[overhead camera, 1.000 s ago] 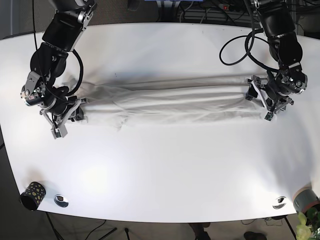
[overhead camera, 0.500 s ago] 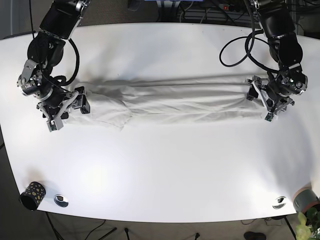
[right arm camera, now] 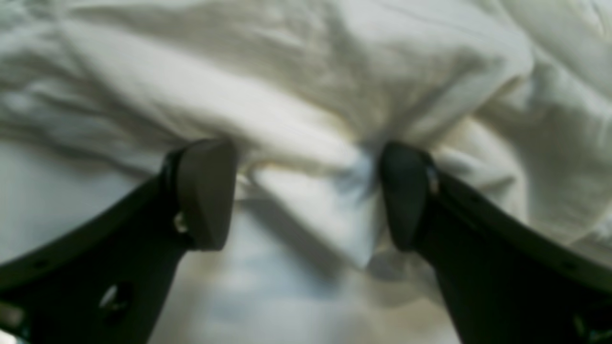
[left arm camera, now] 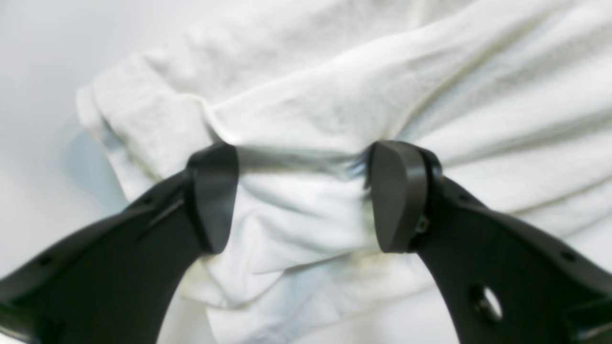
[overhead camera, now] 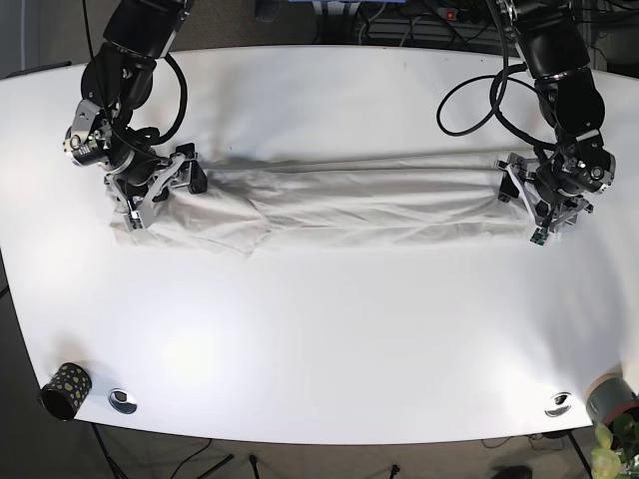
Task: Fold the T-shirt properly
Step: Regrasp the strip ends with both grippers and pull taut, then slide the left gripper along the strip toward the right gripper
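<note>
Lying across the middle of the white table (overhead camera: 319, 339), the white T-shirt (overhead camera: 339, 200) forms a long, narrow, wrinkled band running from one arm to the other. At the band's end on the base view's right, the left gripper (overhead camera: 539, 205) sits over the cloth edge. The left wrist view shows its two dark fingers (left arm camera: 399, 196) spread apart with a bunched fold of the T-shirt (left arm camera: 334, 105) lying between them; the pads stand on either side of the fold, and the cloth appears to touch them without being squeezed flat. At the opposite end, on the base view's left, the right gripper (overhead camera: 150, 195) rests at the wider, crumpled part of the band. The right wrist view, which is blurred, shows its fingers (right arm camera: 205, 191) likewise spread, with a raised ridge of fabric (right arm camera: 306, 95) between the pads. Neither gripper actually grips the cloth. A black cable loops from each arm above the shirt. Near the table's front edge sit a small dark speckled cup (overhead camera: 65, 387) at the left corner, a round metal fitting (overhead camera: 123, 400) just beside it, and a second metal fitting (overhead camera: 557, 403) toward the right corner.
</note>
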